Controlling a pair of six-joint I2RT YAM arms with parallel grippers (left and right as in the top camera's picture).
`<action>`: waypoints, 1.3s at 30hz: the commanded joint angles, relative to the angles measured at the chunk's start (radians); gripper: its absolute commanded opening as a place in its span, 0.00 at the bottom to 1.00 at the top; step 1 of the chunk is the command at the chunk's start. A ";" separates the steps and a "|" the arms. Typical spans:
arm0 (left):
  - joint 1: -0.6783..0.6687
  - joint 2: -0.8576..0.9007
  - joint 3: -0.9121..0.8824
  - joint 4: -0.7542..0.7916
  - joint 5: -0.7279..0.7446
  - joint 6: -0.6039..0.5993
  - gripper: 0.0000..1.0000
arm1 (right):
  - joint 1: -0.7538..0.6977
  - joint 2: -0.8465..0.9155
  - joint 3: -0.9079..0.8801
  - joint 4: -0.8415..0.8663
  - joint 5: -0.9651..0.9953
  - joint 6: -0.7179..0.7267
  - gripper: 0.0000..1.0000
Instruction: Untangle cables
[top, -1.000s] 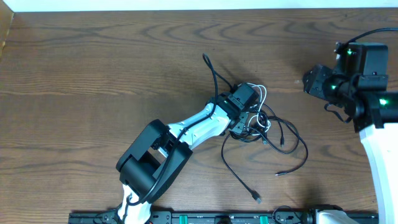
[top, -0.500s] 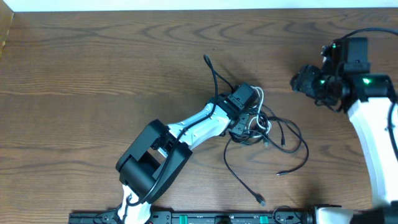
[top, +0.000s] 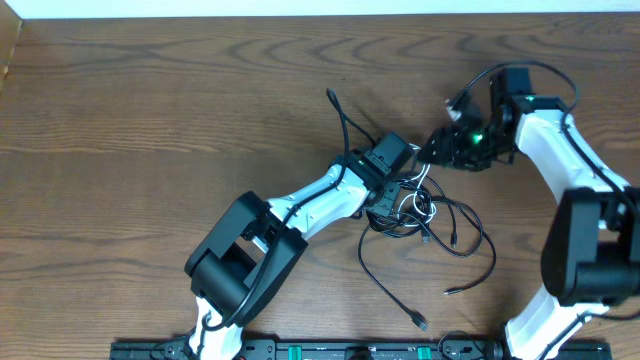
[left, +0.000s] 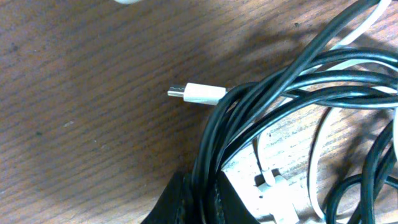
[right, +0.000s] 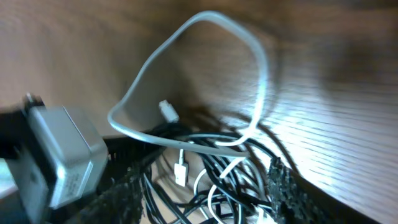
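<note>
The cables (top: 430, 215) lie as a tangle of black and white cords at the table's middle right. My left gripper (top: 398, 192) is at the tangle's left side. In the left wrist view it (left: 204, 200) is shut on a few black strands (left: 214, 143), and a white plug (left: 198, 93) sticks out to the left. My right gripper (top: 434, 152) hovers at the tangle's upper right. Seen from the right wrist, it (right: 205, 193) is open, its fingers (right: 287, 186) straddling the bundle below a raised white cable loop (right: 261, 74).
Loose black cable ends trail out toward the bottom and to the lower right (top: 418, 322). The left arm's black wrist block (right: 62, 152) sits close beside my right gripper. Bare wooden table (top: 150, 120) stretches to the left.
The right arm swung in from the far right edge to the tangle's upper right. My left gripper closed on black strands, and the bundle shifted slightly.
</note>
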 joint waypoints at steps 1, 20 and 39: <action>0.025 0.006 -0.018 -0.023 0.040 0.002 0.08 | -0.014 0.004 -0.006 -0.003 -0.097 -0.180 0.68; 0.042 0.006 -0.018 -0.030 0.080 0.002 0.08 | -0.011 0.004 -0.198 0.333 -0.006 -0.085 0.01; 0.042 0.006 -0.018 -0.034 0.080 0.002 0.08 | -0.132 -0.343 -0.079 0.332 0.626 0.152 0.02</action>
